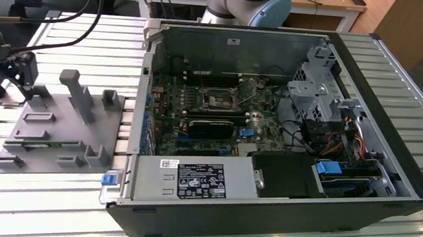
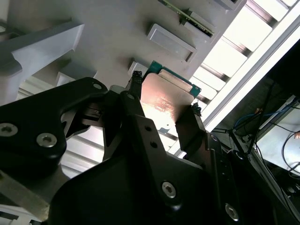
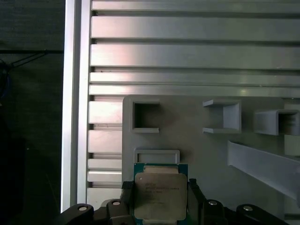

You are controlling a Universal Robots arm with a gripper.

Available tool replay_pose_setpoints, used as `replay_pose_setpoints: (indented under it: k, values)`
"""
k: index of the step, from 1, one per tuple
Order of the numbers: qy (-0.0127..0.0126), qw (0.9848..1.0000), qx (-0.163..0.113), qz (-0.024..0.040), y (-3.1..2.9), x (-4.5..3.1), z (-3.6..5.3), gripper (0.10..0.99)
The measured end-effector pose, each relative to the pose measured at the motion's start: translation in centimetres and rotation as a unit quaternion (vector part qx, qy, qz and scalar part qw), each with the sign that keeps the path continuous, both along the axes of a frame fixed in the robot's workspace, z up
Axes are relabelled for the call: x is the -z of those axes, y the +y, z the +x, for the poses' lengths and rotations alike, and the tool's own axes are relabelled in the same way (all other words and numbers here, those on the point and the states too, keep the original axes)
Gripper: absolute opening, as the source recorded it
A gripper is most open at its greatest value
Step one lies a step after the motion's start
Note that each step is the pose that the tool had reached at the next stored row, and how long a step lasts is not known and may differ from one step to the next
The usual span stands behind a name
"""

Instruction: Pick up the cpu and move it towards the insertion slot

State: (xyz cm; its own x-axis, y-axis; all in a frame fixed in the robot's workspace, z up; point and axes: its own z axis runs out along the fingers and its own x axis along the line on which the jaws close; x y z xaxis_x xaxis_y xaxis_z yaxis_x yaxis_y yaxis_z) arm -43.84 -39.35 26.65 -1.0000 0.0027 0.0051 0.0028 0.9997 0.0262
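Cpu [image 3: 160, 196] is pinched by opposite edges between the fingers [image 2: 186, 133]. It appears to be clear of the grey tray [image 1: 48, 131], just over the tray's shallow pocket [image 3: 157, 157]. Insertion slot [image 1: 219, 101] sits well apart from the tray, inside the open case [image 1: 396, 122]. You hold a light, stiff, fragile part. Grip the rim sides only, since the smooth lid could slip.

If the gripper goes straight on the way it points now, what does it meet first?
Probably the grey tray, at or near the shallow pocket just beyond the cpu. The gripper is shut on the cpu, whose front edge would touch first. Depth is unclear here.
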Motion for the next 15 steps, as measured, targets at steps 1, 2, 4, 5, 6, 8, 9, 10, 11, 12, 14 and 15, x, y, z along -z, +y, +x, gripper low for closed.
replay_pose_setpoints:
  k: [1, 2, 4, 5, 6, 8, 9, 10, 11, 12, 14, 15]
  values:
    - [0.0000, 1.0000, 0.000, 0.0000, 0.00, -0.03, 0.00, 0.541]
    - [0.0000, 1.0000, 0.000, 0.0000, 0.00, -0.06, 0.00, 0.541]
    - [0.0000, 1.0000, 0.000, 0.0000, 0.01, -0.12, 0.00, 0.541]
    - [0.0000, 1.0000, 0.000, 0.0000, 0.02, -0.15, 0.00, 0.541]
    - [0.0000, 1.0000, 0.000, 0.0000, 0.03, -0.19, 0.00, 0.541]
    - [0.0001, 1.0000, 0.000, -0.0001, 0.03, -0.28, 0.00, 0.541]
    - [0.0001, 1.0000, 0.000, 0.0000, 0.03, -0.32, 0.00, 0.541]
    - [0.0000, 1.0000, 0.000, 0.0000, 0.04, -0.34, 0.00, 0.541]
    - [0.0000, 1.0000, 0.000, 0.0000, 0.04, -0.39, 0.00, 0.541]
    - [0.0000, 1.0000, 0.000, 0.0000, 0.05, -0.44, 0.00, 0.541]
    - [-0.0001, 1.0000, 0.000, 0.0001, 0.06, -0.49, 0.00, 0.541]
    - [0.0000, 1.0000, 0.000, 0.0000, 0.08, -0.55, 0.00, 0.541]
